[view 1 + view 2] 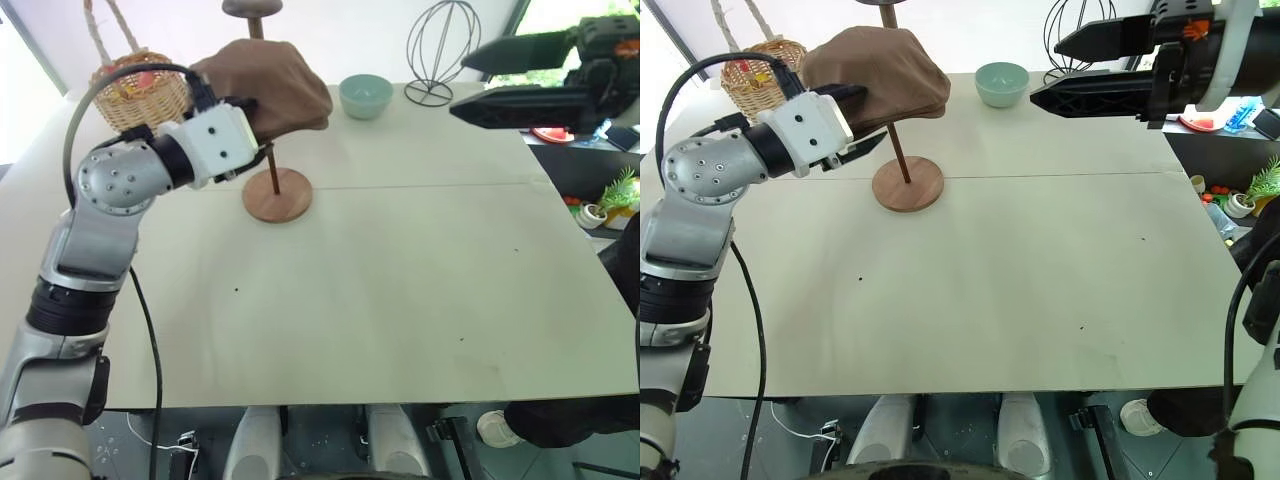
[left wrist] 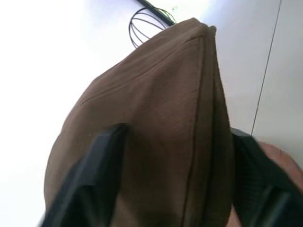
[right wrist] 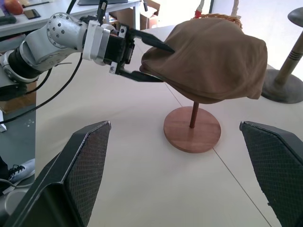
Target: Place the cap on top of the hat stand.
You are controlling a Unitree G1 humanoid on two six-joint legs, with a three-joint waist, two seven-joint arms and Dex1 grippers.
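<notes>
The brown cap [image 1: 880,62] lies draped over the top of the hat stand, whose thin pole [image 1: 899,152] and round reddish base [image 1: 907,184] show beneath it; the disc top is hidden under the fabric. My left gripper [image 3: 165,64] reaches level from the left and is closing on the cap's left edge, one finger over the fabric and one under it. In the left wrist view the cap [image 2: 156,118] bulges between both fingers. My right gripper [image 1: 1045,72] hovers open above the table's far right, pointing toward the cap and well clear of it.
A teal bowl [image 1: 365,95] sits behind the stand to the right, with a black wire globe stand [image 1: 440,50] beyond it. A wicker basket [image 1: 140,90] stands at the far left, and a darker stand [image 3: 289,80] behind the cap. The pale table [image 1: 400,300] spreads forward.
</notes>
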